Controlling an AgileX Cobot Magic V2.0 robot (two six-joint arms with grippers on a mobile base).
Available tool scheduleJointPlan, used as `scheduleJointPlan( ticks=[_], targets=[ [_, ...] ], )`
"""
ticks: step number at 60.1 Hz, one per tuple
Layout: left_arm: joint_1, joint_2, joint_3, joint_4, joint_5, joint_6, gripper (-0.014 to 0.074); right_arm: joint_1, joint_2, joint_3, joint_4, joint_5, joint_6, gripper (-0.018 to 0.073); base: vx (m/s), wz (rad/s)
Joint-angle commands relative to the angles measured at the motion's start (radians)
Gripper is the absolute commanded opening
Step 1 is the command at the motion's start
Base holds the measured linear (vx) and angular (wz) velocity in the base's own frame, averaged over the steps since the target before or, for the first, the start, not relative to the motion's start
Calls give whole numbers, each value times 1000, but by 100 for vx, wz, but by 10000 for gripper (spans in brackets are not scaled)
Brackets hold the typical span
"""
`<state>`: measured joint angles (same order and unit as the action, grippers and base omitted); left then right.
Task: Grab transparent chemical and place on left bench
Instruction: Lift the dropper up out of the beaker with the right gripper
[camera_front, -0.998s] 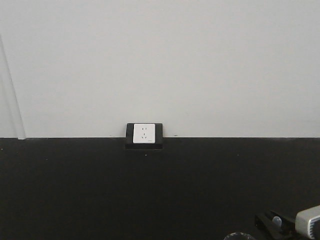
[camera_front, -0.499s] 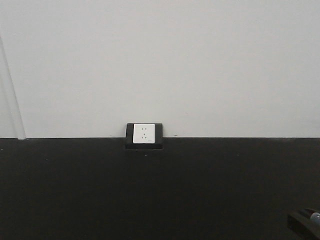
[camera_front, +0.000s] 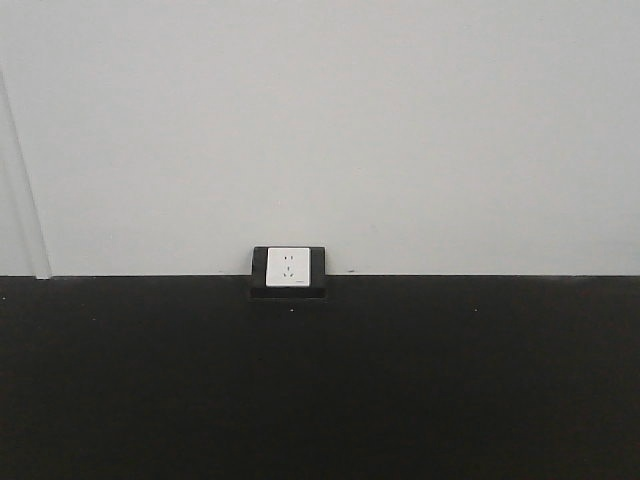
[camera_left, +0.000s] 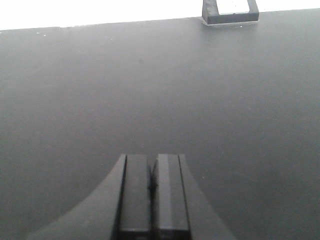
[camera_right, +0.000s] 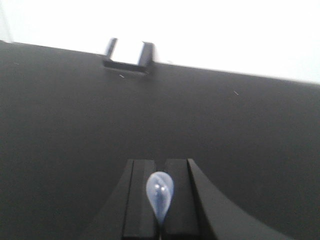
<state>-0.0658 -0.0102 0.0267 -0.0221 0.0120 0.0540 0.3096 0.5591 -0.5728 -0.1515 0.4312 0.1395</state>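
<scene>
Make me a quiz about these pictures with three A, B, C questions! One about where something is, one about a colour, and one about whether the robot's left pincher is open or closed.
1. Where is the power socket?
A. At the back of the bench top, against the wall
B. Hanging from the ceiling
C. At the front edge, right under the arm

2. What colour is the bench top?
A. White
B. Black
C. Red

3. How is the left gripper?
A. Wide open
B. Shut, with nothing in it
C. Shut on a cup

Answers:
1 A: in the front view the socket sits where the bench top meets the wall.
2 B: the surface is matte black in every view.
3 B: in the left wrist view the two fingers press together with nothing between them.
</scene>
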Motion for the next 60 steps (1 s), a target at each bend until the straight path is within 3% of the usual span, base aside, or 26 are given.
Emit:
scheduleJointPlan(
  ticks=[1, 7, 13, 60],
  targets=[
    [-2, -19, 16, -1, -78, -8, -3, -4, -31, -36, -158, 7, 139, -1, 0, 0],
    [-2, -19, 16, -1, -78, -8, -3, -4, -67, -36, -322, 56, 290, -1, 0, 0],
    [-2, -19, 16, -1, -78, -8, -3, -4, -92, -36, -407, 78, 379, -1, 0, 0],
    [-2, -19, 16, -1, -78, -8, -3, -4, -100, -32, -416, 161, 388, -1, 0, 0]
  ],
)
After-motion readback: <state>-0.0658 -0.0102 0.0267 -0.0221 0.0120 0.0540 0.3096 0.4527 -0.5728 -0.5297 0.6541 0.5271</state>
